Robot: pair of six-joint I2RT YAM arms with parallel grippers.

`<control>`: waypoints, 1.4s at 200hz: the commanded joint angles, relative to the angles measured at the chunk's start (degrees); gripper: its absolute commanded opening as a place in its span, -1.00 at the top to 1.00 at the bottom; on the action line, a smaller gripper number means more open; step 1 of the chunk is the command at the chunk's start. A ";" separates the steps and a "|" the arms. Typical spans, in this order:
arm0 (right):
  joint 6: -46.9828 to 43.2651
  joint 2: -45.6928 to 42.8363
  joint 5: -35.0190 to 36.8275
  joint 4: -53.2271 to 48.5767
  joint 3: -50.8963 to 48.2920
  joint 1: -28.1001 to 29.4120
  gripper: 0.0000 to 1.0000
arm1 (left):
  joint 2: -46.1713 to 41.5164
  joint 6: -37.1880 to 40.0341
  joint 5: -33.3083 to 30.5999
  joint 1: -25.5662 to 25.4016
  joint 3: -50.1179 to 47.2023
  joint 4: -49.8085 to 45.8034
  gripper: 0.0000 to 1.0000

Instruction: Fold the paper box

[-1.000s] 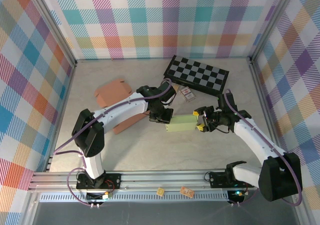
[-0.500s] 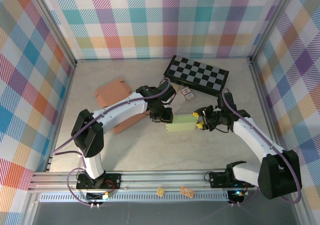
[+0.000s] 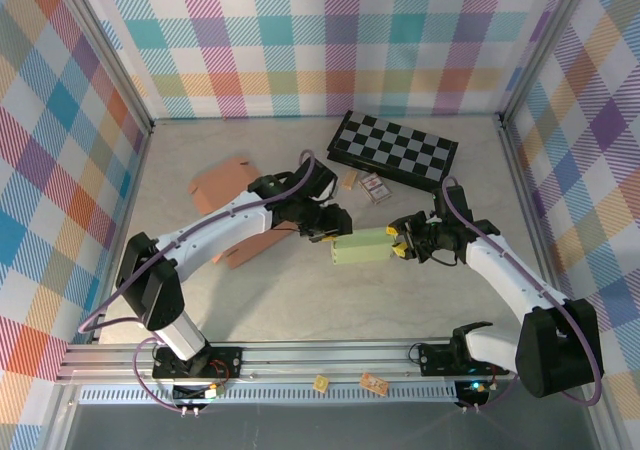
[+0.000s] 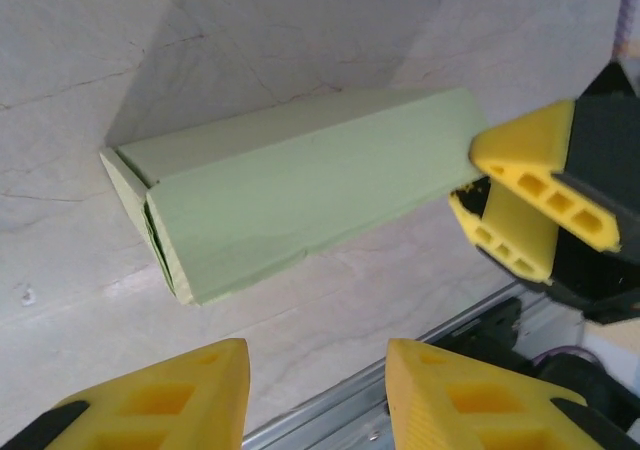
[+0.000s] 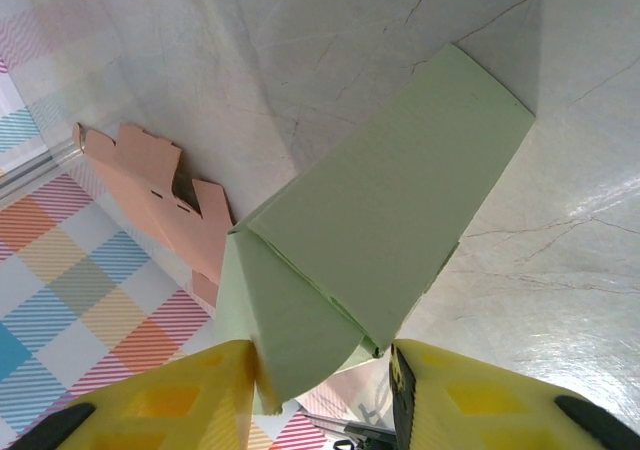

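Well, right end effector (image 3: 398, 240) pinches green box (image 3: 360, 248); left end effector (image 4: 315, 358) partly open, clear of it.

Top cam: bright, even, diffuse overhead light. Plaid wall (image 3: 320, 40) well exposed, sharp corner to corner; shadows on table (image 3: 250, 300) faint, short.

Left wrist cam: green box (image 4: 300, 190) crisp. Broad soft shadow spills up-left of it, upper-left qtr of frame dimmer. Left fingertips (image 4: 160, 390) at btm edge soft, out of focus.

Right wrist cam: wide-angle stretch, box balloons toward btm. Sheen/glare on tabletop, lower right. Right fingertips (image 5: 150, 400) at btm blurred; plaid at lower left a bit soft.
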 commanded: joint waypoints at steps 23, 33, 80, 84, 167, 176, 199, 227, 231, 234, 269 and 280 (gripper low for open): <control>-1.53 0.81 1.13 -1.28 -0.57 -0.40 0.25 | -0.87 -9.81 5.24 1.98 -5.05 8.05 0.19; -1.57 0.85 1.24 -1.38 -0.65 -0.44 0.27 | -1.04 -11.01 5.65 2.23 -6.45 9.21 0.18; -1.98 1.09 1.41 -1.75 -0.30 -0.44 0.31 | -3.13 -13.90 4.42 3.88 -11.66 11.69 0.16; -1.97 1.01 1.43 -1.80 -0.30 -0.44 0.31 | -3.31 -13.90 4.11 3.97 -11.86 11.48 0.15; -2.33 0.81 1.62 -2.55 -0.26 -0.44 0.34 | -1.84 -16.51 5.15 5.00 -15.16 18.14 0.21; -2.32 0.91 1.75 -2.73 -0.29 -0.44 0.35 | -1.90 -15.98 4.80 5.03 -15.27 17.57 0.24; -2.67 0.98 1.78 -3.19 -0.08 -0.40 0.35 | -2.02 -14.90 4.51 4.99 -15.78 16.48 0.30; -2.87 1.25 1.83 -3.55 0.14 -0.45 0.36 | -1.56 -14.78 5.48 4.98 -17.04 16.56 0.33; -2.94 1.33 1.78 -3.62 0.21 -0.44 0.36 | -1.62 -14.78 5.45 4.98 -17.31 16.79 0.33; -2.89 1.34 1.77 -3.69 0.24 -0.44 0.36 | -1.70 -14.83 5.47 4.98 -17.49 17.07 0.33; -3.07 1.34 1.86 -4.25 0.45 -0.44 0.36 | -0.74 -15.13 6.57 5.01 -18.26 18.82 0.36; -3.19 1.42 1.88 -4.34 0.41 -0.44 0.37 | -0.62 -15.10 6.53 4.93 -18.25 18.87 0.38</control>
